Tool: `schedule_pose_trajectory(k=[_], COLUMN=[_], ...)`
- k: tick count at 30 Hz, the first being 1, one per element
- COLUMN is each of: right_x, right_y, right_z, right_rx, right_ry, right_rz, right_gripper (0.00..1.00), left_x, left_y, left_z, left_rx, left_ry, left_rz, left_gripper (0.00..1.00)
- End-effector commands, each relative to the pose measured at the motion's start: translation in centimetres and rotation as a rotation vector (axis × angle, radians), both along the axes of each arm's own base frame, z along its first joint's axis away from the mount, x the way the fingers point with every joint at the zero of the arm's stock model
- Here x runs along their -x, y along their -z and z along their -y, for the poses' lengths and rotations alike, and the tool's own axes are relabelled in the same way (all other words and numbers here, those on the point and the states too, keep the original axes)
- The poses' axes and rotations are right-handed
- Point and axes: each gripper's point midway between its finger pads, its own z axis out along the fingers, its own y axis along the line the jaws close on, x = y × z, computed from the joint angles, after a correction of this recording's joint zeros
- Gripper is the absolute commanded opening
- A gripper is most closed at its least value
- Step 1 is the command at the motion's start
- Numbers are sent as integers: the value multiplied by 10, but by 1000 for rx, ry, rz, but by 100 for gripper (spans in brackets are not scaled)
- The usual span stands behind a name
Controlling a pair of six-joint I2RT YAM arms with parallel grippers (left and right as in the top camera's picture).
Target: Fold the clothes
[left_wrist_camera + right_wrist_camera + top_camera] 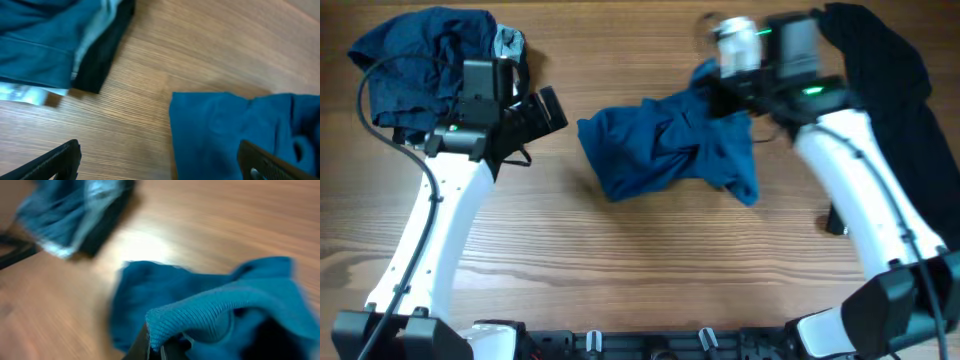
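Note:
A crumpled blue shirt (665, 145) lies in the middle of the wooden table. My right gripper (712, 88) is shut on the shirt's ribbed hem (210, 311) at its far right corner and holds it lifted. My left gripper (552, 110) is open and empty, just left of the shirt; its two fingers (160, 160) frame bare wood and the shirt's left edge (220, 130). A pile of blue clothes (425, 60) lies at the far left. A black garment (895, 90) lies at the far right.
A grey and black piece of cloth (97, 45) sticks out of the left pile near my left gripper. The right arm (860, 190) crosses the right side of the table. The table's front edge carries a black rail (650, 340).

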Motion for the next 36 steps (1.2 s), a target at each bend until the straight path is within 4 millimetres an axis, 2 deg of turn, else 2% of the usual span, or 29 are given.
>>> schedule_pose_trajectory(k=[1, 3, 5, 8, 10, 11, 12, 13, 14, 16, 17, 19, 20, 22, 25, 26, 28, 29, 30, 32, 34, 36], right_x=[14, 22, 33, 37, 40, 42, 42, 42, 36, 26, 18, 3, -16, -31, -40, -43, -46, -47, -45, -44, -44, -44], right_y=[19, 38, 67, 94, 102, 101, 100, 96, 83, 53, 24, -6, -18, -12, 10, 14, 19, 21, 25, 31, 35, 35], right_z=[-62, -88, -123, -151, -164, -167, -168, -168, -166, -161, -156, -139, -107, -60, 11, 30, 62, 72, 85, 91, 93, 93], right_rx=[-31, -29, -30, -33, -63, -74, -75, -77, -83, -104, -120, -112, -69, -18, 36, 45, 51, 55, 65, 93, 102, 101], right_ry=[-82, -122, -183, -234, -274, -288, -291, -296, -299, -285, -275, -218, -106, -1, 142, 181, 248, 267, 293, 314, 320, 320], right_rz=[-49, -83, -124, -129, -130, -131, -127, -113, -85, -41, 3, 40, 38, -26, -161, -189, -228, -240, -265, -275, -278, -275], right_gripper=[4, 4, 4, 4, 5, 15, 63, 85, 93, 94, 95, 95, 95, 95, 98, 99, 99, 99, 99, 99, 99, 99], left_x=[5, 13, 29, 38, 40, 40, 40, 40, 40, 41, 40, 38, 38, 44, 56, 56, 52, 49, 46, 42, 32, 20], left_y=[-44, -67, -92, -93, -88, -86, -85, -85, -85, -82, -79, -68, -51, -17, 36, 55, 89, 102, 127, 143, 147, 142], left_z=[-35, -55, -80, -85, -85, -85, -85, -85, -85, -84, -80, -63, -47, -27, 4, 22, 42, 48, 50, 51, 63, 72], left_rx=[-7, -9, -16, -18, -18, -17, -17, -17, -17, -16, 1, 81, 137, 177, 186, 204, 191, 186, 202, 215, 262, 294], left_ry=[-90, -144, -214, -231, -231, -231, -231, -231, -231, -230, -215, -148, -99, -51, 49, 113, 164, 171, 121, 98, 130, 159], left_rz=[121, 187, 253, 243, 218, 211, 209, 208, 205, 197, 187, 147, 73, -74, -301, -362, -441, -465, -522, -543, -512, -457], left_gripper=[100, 100, 100, 100, 100, 100, 100, 100, 100, 100, 100, 100, 100, 100, 100, 100, 100, 100, 100, 100, 100, 100])
